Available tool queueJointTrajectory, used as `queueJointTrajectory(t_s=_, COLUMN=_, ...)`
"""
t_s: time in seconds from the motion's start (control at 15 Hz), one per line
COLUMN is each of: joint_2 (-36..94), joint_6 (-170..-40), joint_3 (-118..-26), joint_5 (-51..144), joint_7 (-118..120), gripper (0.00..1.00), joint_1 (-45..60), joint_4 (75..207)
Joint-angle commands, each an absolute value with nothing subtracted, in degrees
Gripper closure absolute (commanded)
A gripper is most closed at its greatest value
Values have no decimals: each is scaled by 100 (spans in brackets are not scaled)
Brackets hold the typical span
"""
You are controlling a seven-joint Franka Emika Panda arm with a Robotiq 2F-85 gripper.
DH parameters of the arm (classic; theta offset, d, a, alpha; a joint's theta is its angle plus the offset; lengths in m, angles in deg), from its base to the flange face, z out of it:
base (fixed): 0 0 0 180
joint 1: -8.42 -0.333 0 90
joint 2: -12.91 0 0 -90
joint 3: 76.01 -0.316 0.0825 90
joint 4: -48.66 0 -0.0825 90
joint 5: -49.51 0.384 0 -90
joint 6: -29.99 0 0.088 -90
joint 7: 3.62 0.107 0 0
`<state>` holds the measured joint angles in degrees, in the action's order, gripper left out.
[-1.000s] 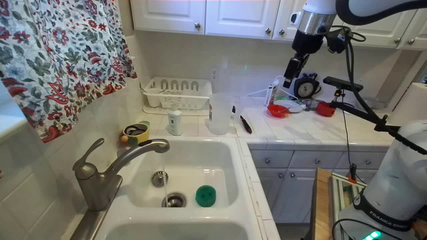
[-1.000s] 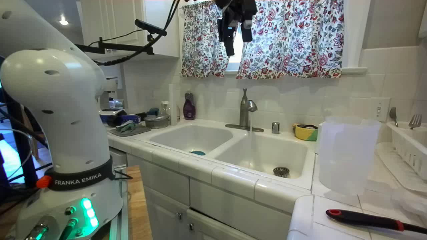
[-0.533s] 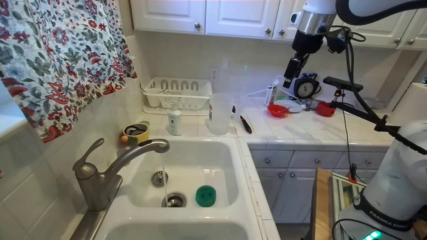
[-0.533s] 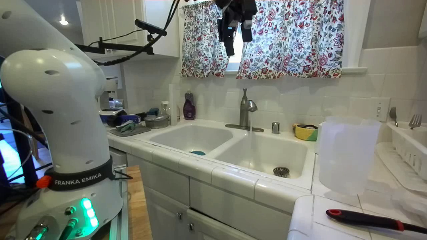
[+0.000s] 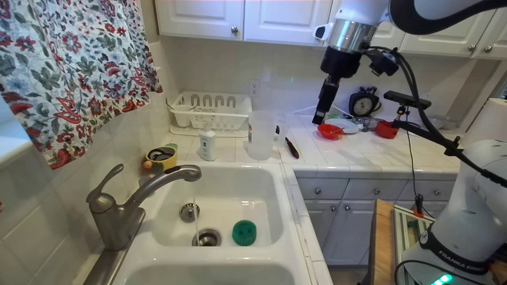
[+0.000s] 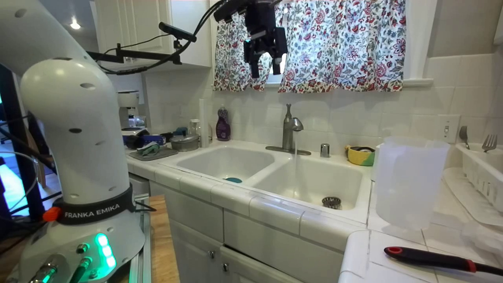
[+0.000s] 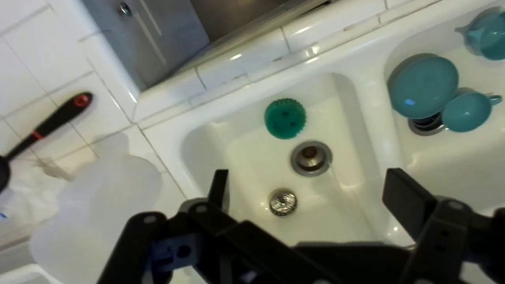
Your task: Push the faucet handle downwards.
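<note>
The faucet handle point(image 5: 103, 183) is a short grey-metal lever tilted upward on top of the stout faucet body point(image 5: 111, 223). It also shows in an exterior view point(image 6: 288, 112), pointing up. The curved spout point(image 5: 162, 180) reaches over the sink, and a thin stream of water falls from it. My gripper point(image 5: 318, 120) is high in the air, well apart from the faucet. It also shows against the curtain in an exterior view point(image 6: 266, 74). In the wrist view the gripper point(image 7: 309, 185) is open and empty above the sink; the handle is out of view there.
The double sink point(image 6: 271, 179) holds a green round scrubber point(image 7: 285, 118) and teal dishes point(image 7: 424, 86). A translucent pitcher point(image 6: 410, 182), a white soap bottle point(image 5: 207, 144) and a yellow pot point(image 5: 162, 158) stand around it. A black-handled utensil point(image 6: 430, 257) lies on the counter.
My gripper has moved down and to the left in both exterior views in the last half second, and the arm has turned with it. The faucet and its handle look unchanged; water still runs.
</note>
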<state>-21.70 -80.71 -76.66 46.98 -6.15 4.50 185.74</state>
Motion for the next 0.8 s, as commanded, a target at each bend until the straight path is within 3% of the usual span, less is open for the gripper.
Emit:
queueJointTrajectory(t_s=0.0, joint_2=-1403, joint_6=-8503, joint_3=-7758, joint_5=5164, joint_7=-1061, gripper=0, joint_1=11, joint_4=18248)
queueJointTrajectory(t_s=0.73, joint_2=973, joint_6=-9150, joint_3=-8210, joint_5=6124, joint_7=-2611, gripper=0, joint_1=-653, joint_4=16474)
